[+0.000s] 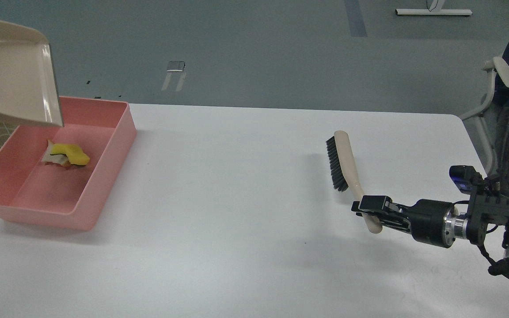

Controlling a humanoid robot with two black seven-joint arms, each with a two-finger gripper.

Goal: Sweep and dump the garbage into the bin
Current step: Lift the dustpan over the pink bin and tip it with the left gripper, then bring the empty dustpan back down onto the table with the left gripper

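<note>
The pink bin [104, 176] stands at the table's left edge. The garbage lies on its floor: the yellow sponge chunk [76, 154] rests on top of the white bread slice [52, 157]. The empty beige dustpan [11, 84] hangs above the bin's far left corner with its open lip facing right and down. My left gripper is out of view past the left edge. My right gripper [368, 210] is shut on the handle of the beige brush [346, 159], held above the table at the right with its black bristles facing left.
The white table [237, 212] spans the view between bin and brush. A chair [495, 88] stands past the table's right far corner. Grey floor lies beyond the far edge.
</note>
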